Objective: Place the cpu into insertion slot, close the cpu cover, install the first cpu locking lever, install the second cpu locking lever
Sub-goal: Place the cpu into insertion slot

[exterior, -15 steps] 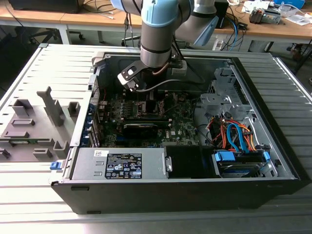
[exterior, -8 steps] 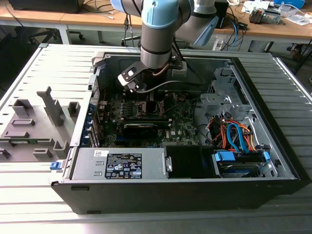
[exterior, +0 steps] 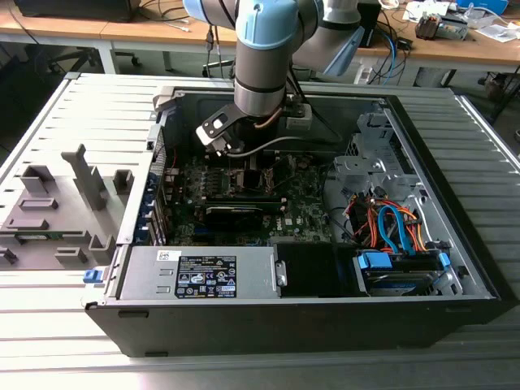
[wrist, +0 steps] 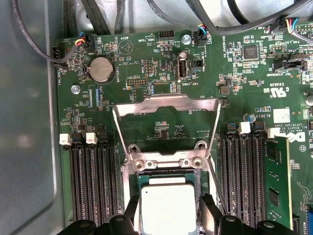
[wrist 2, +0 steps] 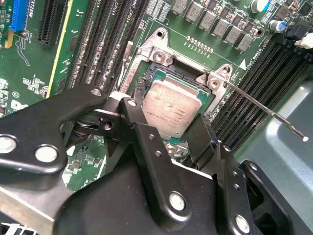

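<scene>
Cpu (wrist: 168, 208): one, silver top up, sitting in or just on the slot, and I hold it by two opposite edges.
Gripper (wrist: 168, 220): one, set narrow, with its black fingers (wrist: 131, 218) pressed against the cpu's sides in both wrist views.
Slot (wrist 2: 187, 66): one, on the green board inside the case (exterior: 244, 325), with a bank of long black memory slots on either side.
Cover (wrist: 166, 101): one, a silvery frame folded right back and lying open beyond the slot, so closing it is not yet done.
Lever (wrist 2: 259, 105): I count two thin rods, one on each side of the slot.
Arm (exterior: 260, 49): one, reaching straight down into the case, which sits on the ribbed table (exterior: 49, 114).
Risk, seating: I judge the cpu may sit a touch skewed. Letting go like that, or pushing down, could bend the slot's contacts.
Risk, fingers: they sit very close to the slot's metal rim, so a sideways drift of my wrist could scrape it or drag the cpu out of place.
Risk, lever: a raised rod stands near the gripper's body, and any swing toward it could catch it.
Risk, cover: it lies loose and open, and a knock to the board could tip it onto the fingers.
</scene>
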`<state>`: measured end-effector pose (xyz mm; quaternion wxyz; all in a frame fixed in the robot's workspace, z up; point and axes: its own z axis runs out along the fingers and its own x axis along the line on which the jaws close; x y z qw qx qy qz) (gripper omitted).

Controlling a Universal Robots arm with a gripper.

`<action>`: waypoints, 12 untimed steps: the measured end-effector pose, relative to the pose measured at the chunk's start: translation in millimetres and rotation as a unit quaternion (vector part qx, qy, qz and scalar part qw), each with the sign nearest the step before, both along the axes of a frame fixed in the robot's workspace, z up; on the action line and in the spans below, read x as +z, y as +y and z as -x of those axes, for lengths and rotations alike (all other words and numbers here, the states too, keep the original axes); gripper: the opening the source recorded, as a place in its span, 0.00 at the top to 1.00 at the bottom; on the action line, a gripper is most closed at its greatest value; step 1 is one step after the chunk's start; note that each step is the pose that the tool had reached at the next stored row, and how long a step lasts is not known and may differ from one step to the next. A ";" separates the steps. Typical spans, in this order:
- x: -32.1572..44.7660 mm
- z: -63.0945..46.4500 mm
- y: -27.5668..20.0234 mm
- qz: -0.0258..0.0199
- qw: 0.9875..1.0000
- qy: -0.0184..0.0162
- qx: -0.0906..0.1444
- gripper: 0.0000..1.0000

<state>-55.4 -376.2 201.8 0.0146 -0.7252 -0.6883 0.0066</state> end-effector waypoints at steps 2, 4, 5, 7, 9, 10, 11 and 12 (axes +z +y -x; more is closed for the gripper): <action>0.0 0.0 -0.1 0.000 1.000 0.000 0.000 0.39; 0.0 0.0 -0.1 0.000 1.000 0.000 0.000 0.39; 0.1 0.0 -0.1 0.000 1.000 0.000 0.000 0.39; 1.5 0.0 -0.2 0.000 1.000 0.000 0.001 0.39; 6.7 0.0 -0.1 0.000 1.000 0.000 0.001 0.39; 7.6 0.0 -0.1 -0.001 1.000 0.000 0.001 0.39; 7.6 0.0 0.0 -0.001 1.000 0.000 0.001 0.39; 7.6 0.0 -0.1 -0.001 1.000 0.000 0.001 0.39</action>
